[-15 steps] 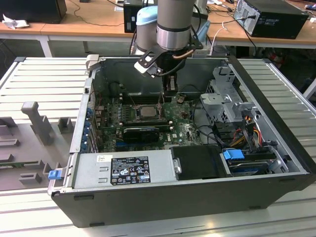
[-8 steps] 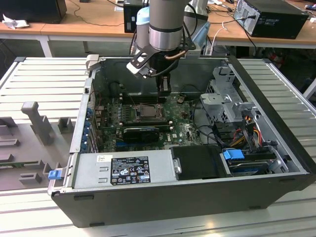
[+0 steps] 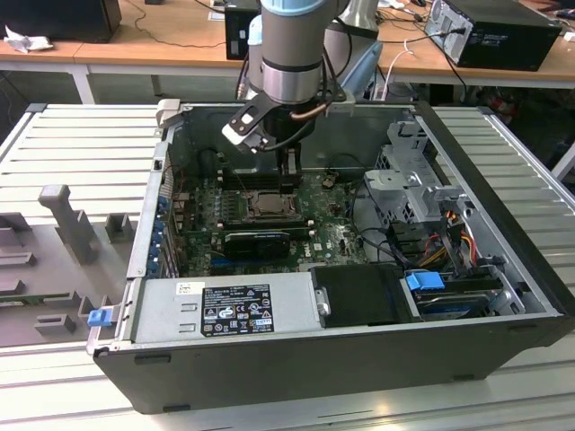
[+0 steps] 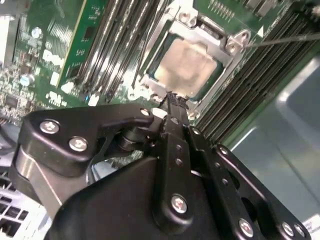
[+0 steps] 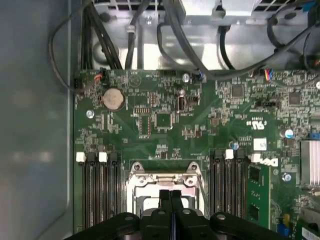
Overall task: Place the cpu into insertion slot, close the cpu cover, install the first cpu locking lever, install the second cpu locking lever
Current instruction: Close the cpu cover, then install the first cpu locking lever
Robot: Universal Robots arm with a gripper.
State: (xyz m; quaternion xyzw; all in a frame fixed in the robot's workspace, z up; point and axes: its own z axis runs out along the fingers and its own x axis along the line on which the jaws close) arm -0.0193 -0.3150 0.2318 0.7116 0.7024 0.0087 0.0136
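Note:
The cpu [image 4: 186,70] lies pale and flat in the insertion slot [image 3: 269,205] on the green motherboard. The silver cpu cover [image 4: 227,50] is down around it, and the chip shows through its window. A thin metal lever rod [image 4: 282,38] runs out from one corner of the cover. My gripper [image 4: 172,97] is shut, with nothing visible between the fingers, and its tips sit at the edge of the socket frame [image 5: 165,176]. In the first wrist view the gripper [image 5: 170,196] points down onto that frame. In the exterior view the gripper [image 3: 289,184] reaches down into the open case.
Long black memory slots [image 5: 100,190] flank the socket on both sides. A black card [image 3: 256,241] lies just in front of it, then the power supply [image 3: 229,310]. A drive cage [image 3: 418,189] and cables [image 5: 165,45] crowd the exterior view's right. A coin battery [image 5: 113,99] sits on the board.

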